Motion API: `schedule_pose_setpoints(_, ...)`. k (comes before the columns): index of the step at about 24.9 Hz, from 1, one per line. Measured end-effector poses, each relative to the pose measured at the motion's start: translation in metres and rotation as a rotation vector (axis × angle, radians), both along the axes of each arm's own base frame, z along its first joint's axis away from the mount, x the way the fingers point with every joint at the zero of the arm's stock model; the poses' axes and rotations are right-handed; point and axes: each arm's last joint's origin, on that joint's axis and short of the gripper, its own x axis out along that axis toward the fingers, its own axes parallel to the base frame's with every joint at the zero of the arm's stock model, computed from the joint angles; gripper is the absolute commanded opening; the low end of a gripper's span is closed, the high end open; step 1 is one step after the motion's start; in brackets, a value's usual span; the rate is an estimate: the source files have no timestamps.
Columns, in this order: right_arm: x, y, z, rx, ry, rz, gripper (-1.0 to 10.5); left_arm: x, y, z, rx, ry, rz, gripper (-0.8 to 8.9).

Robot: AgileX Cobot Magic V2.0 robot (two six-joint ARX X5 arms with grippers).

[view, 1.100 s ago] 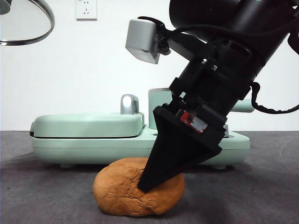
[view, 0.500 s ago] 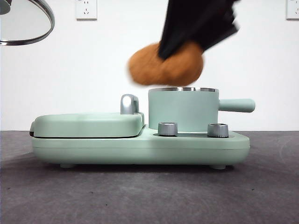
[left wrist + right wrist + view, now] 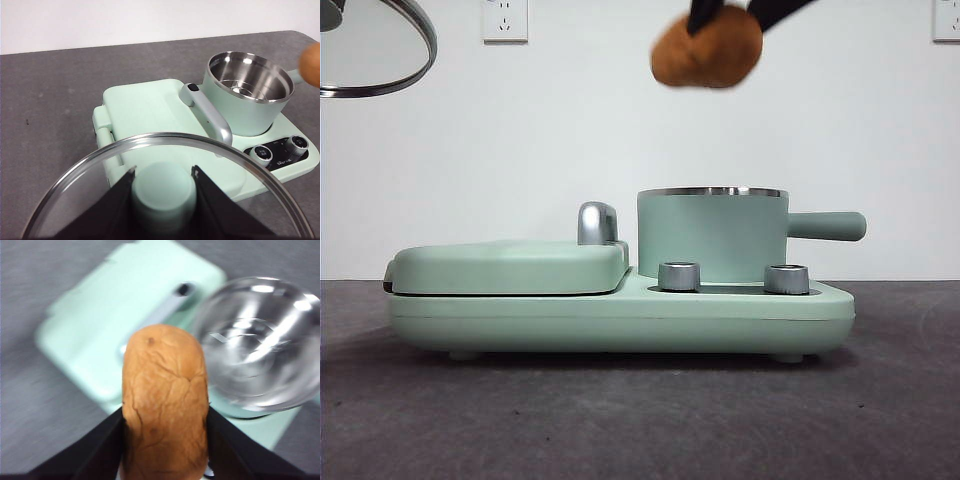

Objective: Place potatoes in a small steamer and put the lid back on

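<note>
Aloft, right hand (image 3: 165, 440) clamps potato (image 3: 165, 400).

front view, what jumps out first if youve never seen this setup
The orange-brown potato hangs high in the air, clamped in the right gripper, above the open mint-green steamer on the right of its base. At the top left corner, the glass lid floats too, held by its knob in the left gripper. The flat green grill plate sits closed beside the pot.
</note>
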Motion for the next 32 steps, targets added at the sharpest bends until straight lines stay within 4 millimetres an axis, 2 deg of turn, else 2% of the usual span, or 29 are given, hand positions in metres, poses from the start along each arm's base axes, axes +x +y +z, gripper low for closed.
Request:
schedule_pose_setpoints(5, 0.049, -0.002, -0.022, -0.088, 0.019, -0.081, 1.8, 0.000, 0.000, 0.000, 0.000, 0.000, 0.000, 0.09)
schedule_pose_setpoints(12, 0.091, 0.004, -0.045, -0.118, -0.028, -0.073, 1.8, 0.000, 0.000, 0.000, 0.000, 0.000, 0.000, 0.09)
schedule_pose_setpoints(21, 0.119, 0.011, -0.069, -0.115, -0.074, -0.071, 1.8, 0.000, 0.000, 0.000, 0.000, 0.000, 0.000, 0.09)
schedule_pose_setpoints(32, 0.132, 0.017, -0.101, -0.154, -0.007, -0.064, 1.8, 0.000, 0.000, 0.000, 0.000, 0.000, 0.000, 0.10)
